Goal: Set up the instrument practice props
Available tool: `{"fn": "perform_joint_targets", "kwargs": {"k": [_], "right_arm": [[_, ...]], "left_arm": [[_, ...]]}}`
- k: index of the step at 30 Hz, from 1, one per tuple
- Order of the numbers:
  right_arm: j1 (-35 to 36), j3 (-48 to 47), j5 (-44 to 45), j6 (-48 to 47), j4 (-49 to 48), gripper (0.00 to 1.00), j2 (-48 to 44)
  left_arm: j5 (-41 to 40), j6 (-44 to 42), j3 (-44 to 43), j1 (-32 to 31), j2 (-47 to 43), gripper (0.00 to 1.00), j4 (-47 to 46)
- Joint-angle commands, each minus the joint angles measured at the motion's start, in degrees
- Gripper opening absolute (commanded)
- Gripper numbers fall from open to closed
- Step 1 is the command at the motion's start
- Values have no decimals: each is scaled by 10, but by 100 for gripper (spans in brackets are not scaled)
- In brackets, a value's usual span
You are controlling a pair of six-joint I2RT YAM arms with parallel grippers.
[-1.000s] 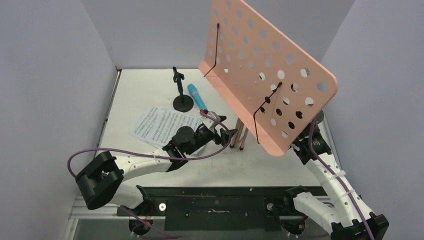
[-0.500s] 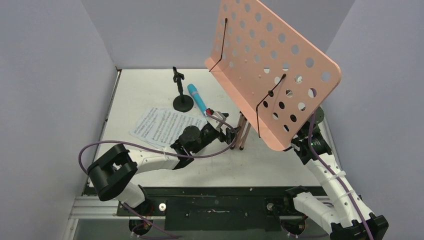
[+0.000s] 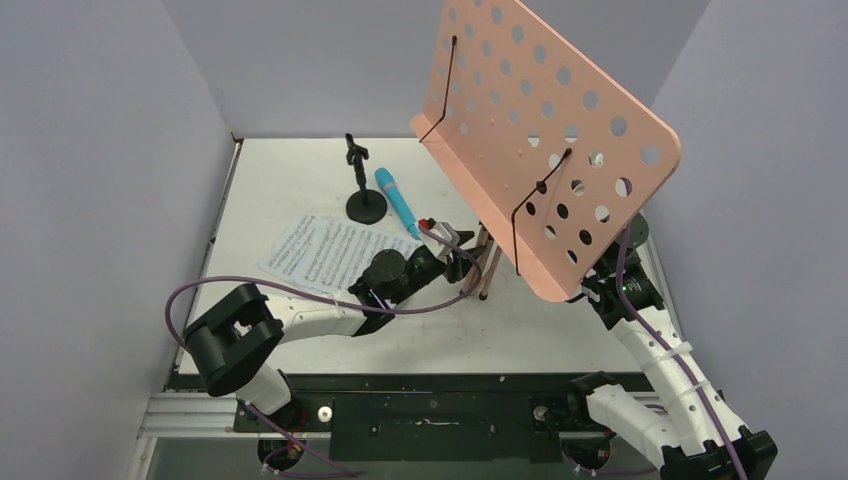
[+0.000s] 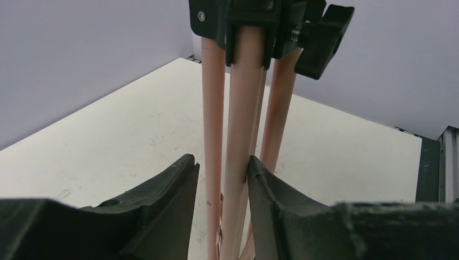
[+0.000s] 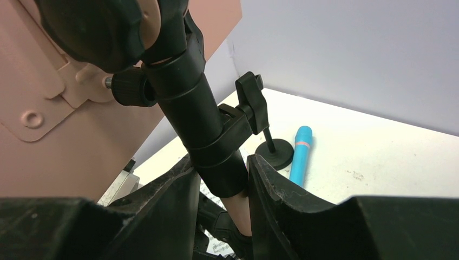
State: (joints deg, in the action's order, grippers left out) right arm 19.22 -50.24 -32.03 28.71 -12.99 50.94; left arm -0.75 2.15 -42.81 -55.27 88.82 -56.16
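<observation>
Here, stand: upright over worktop, long axis vertical.
Right fingers: clamped on its black post, high up.
Left fingers: low, straddling folded pink legs; grip cannot be told.

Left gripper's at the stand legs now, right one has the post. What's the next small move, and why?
Probably close the left gripper fully on the pink legs, ready to spread them. They are bunched together, a gap shows beside one finger, and the right gripper clamps the black post of the music stand.
</observation>
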Motion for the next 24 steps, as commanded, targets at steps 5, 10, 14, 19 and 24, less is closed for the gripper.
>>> {"fn": "perform_joint_targets", "kwargs": {"k": [5, 10, 14, 19, 24], "right_arm": [[6, -23, -10, 16, -5, 5, -9], [6, -26, -12, 12, -3, 5, -8], [6, -31, -15, 11, -5, 5, -6], [6, -41, -21, 10, -13, 5, -1], [6, -57, -25, -2, -28, 5, 4]], "left_arm": [[8, -16, -9, 3, -2, 20, -74], [26, -19, -1, 3, -6, 0, -79], [24, -31, 5, 3, -14, 0, -75], [23, -42, 9, 3, -30, 0, -60], [18, -50, 2, 3, -45, 0, -34]]}}
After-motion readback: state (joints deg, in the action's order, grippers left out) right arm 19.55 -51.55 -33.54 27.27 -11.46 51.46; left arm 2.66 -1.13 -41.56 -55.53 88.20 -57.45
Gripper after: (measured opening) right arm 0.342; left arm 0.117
